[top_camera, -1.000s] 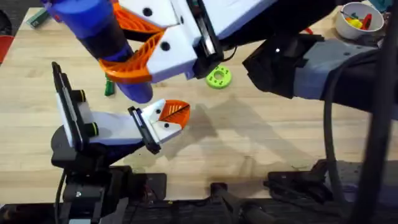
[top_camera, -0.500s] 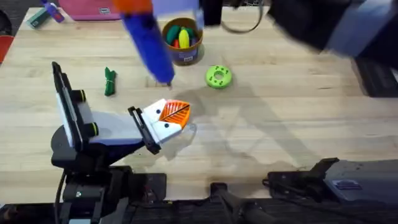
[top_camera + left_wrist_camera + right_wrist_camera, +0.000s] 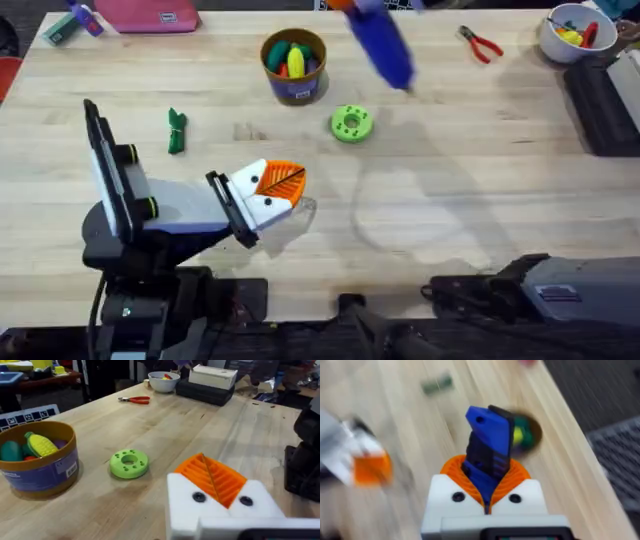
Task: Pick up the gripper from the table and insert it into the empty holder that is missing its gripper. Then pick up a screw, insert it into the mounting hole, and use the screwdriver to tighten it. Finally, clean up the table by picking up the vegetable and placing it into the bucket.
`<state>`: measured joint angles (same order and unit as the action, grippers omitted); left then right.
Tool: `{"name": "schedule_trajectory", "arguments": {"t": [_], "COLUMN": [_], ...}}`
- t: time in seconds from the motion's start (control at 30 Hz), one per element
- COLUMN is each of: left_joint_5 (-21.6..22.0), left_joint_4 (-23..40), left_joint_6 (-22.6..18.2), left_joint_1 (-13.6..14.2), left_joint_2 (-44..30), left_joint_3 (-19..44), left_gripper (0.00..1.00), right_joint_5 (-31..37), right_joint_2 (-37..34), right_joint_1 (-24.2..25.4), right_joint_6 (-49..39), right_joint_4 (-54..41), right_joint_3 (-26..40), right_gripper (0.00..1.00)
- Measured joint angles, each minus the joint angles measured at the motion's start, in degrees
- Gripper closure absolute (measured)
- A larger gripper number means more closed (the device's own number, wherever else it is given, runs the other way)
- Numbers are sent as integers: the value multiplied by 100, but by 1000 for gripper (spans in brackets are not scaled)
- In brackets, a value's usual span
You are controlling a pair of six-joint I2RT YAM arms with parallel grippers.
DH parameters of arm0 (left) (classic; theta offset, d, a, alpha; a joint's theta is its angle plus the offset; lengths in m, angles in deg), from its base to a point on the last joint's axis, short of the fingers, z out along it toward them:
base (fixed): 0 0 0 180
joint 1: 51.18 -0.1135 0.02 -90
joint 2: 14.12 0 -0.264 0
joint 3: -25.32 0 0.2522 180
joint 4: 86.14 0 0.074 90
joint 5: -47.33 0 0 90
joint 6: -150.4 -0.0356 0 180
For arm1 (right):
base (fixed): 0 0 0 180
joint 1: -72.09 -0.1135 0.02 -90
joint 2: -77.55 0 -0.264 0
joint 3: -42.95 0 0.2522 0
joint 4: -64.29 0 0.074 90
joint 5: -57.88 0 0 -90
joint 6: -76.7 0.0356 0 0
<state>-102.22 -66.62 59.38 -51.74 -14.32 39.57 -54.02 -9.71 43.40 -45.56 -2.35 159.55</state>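
Since one second ago, the screwdriver [image 3: 381, 40] is travelling from above the holder [image 3: 262, 204] to the far edge of the bench [image 3: 450, 200], carried by the right gripper [image 3: 487, 491], whose jaws are clamping its blue body. On the left gripper [image 3: 220, 491], the orange gripper [image 3: 281, 180] is sitting seated between the white blocks, jaws together, with dark dots showing in the white faces; whether a screw is filling the mounting hole cannot be told. Farther out, the vegetable [image 3: 176, 131] is lying on the bench well apart from the bucket [image 3: 294, 66], which is already holding other toy pieces. A green ring [image 3: 351, 123] is resting between bucket and holder, and the pliers [image 3: 480, 43] are lying near the far right. Judged from this withdrawal, tightening is probably finishing, and clearing the vegetable is becoming the step in hand.
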Motion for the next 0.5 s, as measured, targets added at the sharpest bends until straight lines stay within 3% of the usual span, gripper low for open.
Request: {"name": "schedule_trajectory", "arguments": {"t": [0.23,0.5], "left_joint_5": [0,0], "left_joint_4": [0,0], "left_joint_6": [0,0], "left_joint_1": [0,0], "left_joint_2": [0,0], "left_joint_3": [0,0], "left_gripper": [990,990], "right_joint_5": [1695,2491], "right_joint_2": [-151,-818], "right_joint_1": [117,425], "right_joint_6": [-1787,-2398], "right_joint_4": [-1599,-1496], "right_joint_3": [8,-390], "right_gripper": [978,978]}}
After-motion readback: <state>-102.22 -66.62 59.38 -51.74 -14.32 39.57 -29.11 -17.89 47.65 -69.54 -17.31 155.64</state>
